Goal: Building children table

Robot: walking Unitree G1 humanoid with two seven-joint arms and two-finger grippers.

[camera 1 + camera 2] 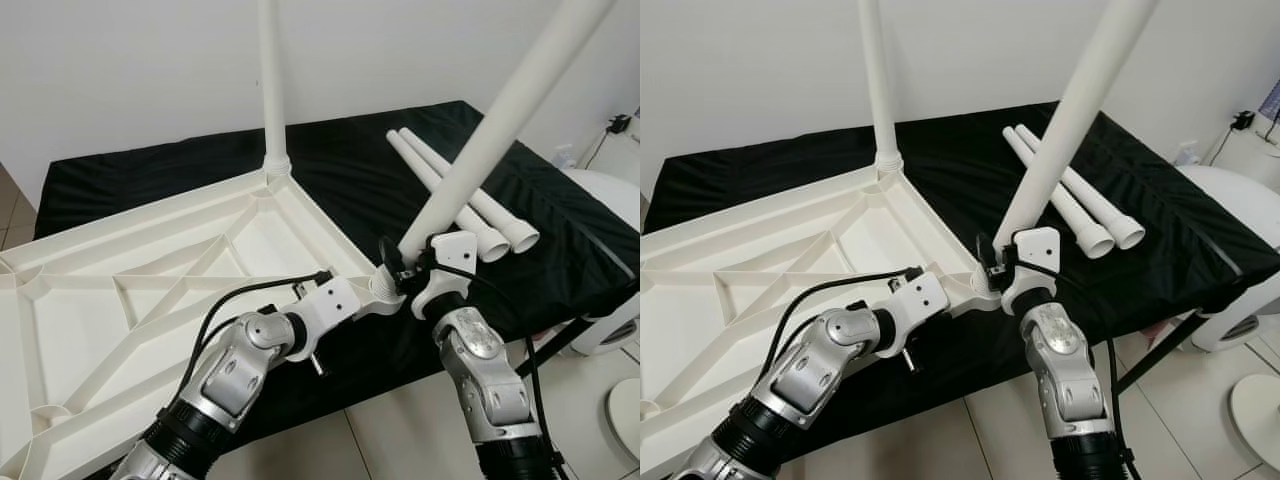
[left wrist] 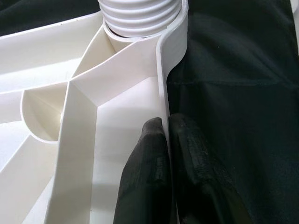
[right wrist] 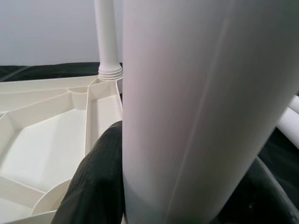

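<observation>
Right gripper [image 1: 408,268] clamped on the lower end of a white leg [image 1: 500,120], one black finger [image 3: 93,182] on each side of the tube, holding it tilted, foot down at the near corner socket [image 1: 383,290] of the tabletop [image 1: 150,300] and top leaning up and away to the right. Left gripper [image 2: 166,168] pinched on the tabletop's thin edge wall just beside that same corner, fingers [image 2: 145,177] pressed to either face of the rim, ribbed collar [image 2: 140,16] of the socket straight ahead in the wrist view. Tabletop upside down, ribs and diagonal braces facing up, lying on a black cloth [image 1: 340,150] over a low surface, left part hanging out past the cloth. Far corner already fitted with an upright leg [image 1: 272,80], seated in its socket. Two spare legs [image 1: 460,195] side by side on the cloth, to the right of the tabletop and well apart from it, open ends toward the robot. White wall behind, tiled floor [image 1: 390,440] below, pale rounded object [image 1: 620,210] at the right edge.
</observation>
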